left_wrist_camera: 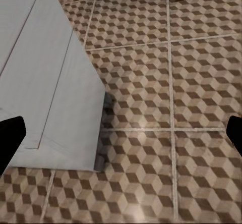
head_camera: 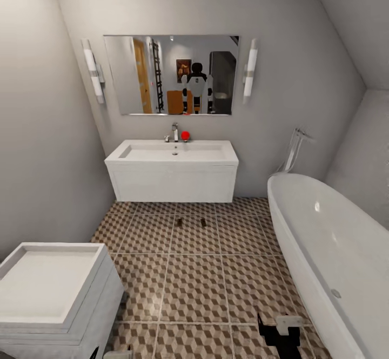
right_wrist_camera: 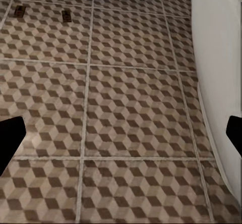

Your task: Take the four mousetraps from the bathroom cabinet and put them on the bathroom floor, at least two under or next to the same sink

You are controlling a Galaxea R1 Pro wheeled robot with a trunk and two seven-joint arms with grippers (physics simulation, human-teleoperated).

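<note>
Overhead, two mousetraps [head_camera: 179,222] [head_camera: 203,222] lie before the sink [head_camera: 172,156].

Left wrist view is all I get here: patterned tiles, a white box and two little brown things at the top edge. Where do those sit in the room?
Observer: The two mousetraps lie side by side on the bathroom floor, just in front of the bathroom sink.
Operator: Is anything on that sink?
Observer: A chrome tap with a small red object beside it.
Operator: What is across from my white box?
Observer: A white bathtub along the other wall.
Operator: Is the other claw holding anything?
Observer: No, the right gripper is open over bare tiles.
</note>
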